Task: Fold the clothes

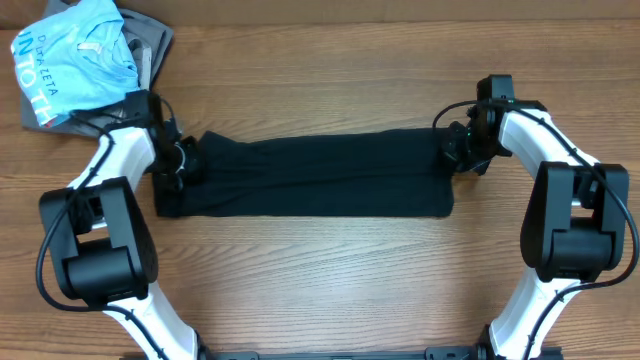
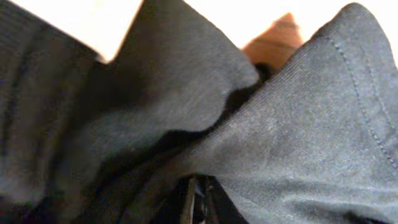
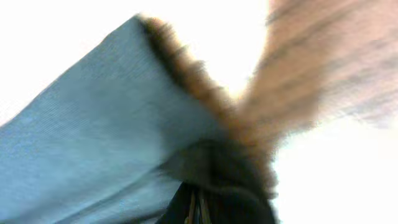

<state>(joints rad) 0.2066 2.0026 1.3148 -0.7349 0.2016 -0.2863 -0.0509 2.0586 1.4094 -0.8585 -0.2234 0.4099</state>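
The clothes point(image 1: 320, 175), a plain black garment, lie as a long flat strip across the middle of the table. My left gripper point(image 1: 185, 160) sits at the strip's left end and my right gripper point(image 1: 455, 155) at its right end. In the left wrist view, dark ribbed cloth point(image 2: 298, 112) bunches up out of the left gripper point(image 2: 198, 199), whose fingers stand nearly together on it. The right wrist view is blurred: the right gripper point(image 3: 198, 208) has its fingers pressed together on a fold of the cloth point(image 3: 93, 137), which stretches away to the left.
A light blue shirt with blue lettering point(image 1: 75, 60) lies on grey garments point(image 1: 150, 45) at the back left corner, just behind my left arm. Bare wooden table point(image 1: 320, 290) shows in front of the black strip.
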